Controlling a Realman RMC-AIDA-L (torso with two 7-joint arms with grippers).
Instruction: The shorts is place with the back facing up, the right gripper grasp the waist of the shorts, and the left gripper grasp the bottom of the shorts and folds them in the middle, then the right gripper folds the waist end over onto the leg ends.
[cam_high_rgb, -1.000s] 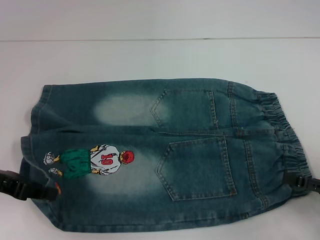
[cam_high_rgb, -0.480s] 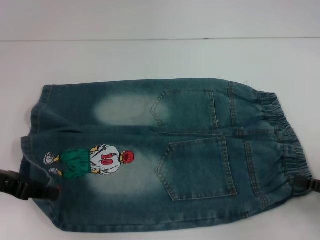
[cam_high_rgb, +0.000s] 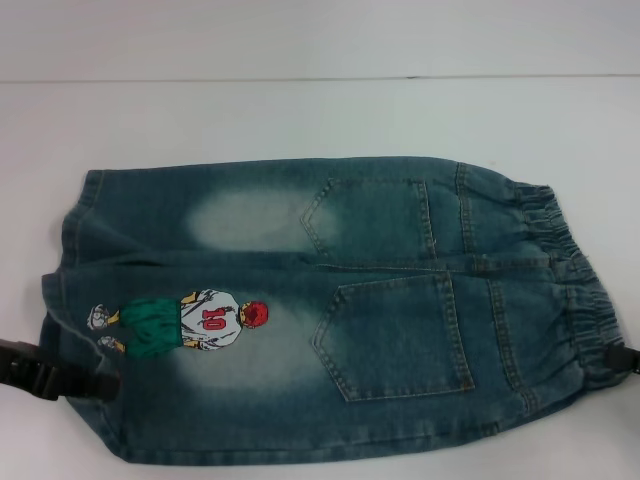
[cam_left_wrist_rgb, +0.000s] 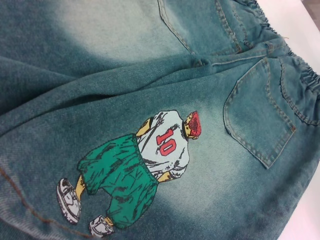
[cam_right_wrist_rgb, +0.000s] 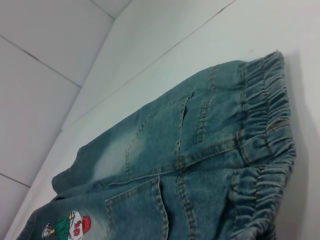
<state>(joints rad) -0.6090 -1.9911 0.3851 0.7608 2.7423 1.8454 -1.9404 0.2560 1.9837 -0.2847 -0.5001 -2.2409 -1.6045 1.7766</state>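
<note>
Head view: shorts (cam_high_rgb: 320, 310) lying back-up on desk (cam_high_rgb: 300, 110); left end effector (cam_high_rgb: 108, 383) gripping hem, right end effector (cam_high_rgb: 632, 362) at waistband, its fingers closing; first fold pending.

Black two-fingered left gripper (cam_high_rgb: 60, 380) low at the head view's left edge, pointing inward, fingers hidden. Black right gripper (cam_high_rgb: 630, 358) barely visible at right edge.
</note>
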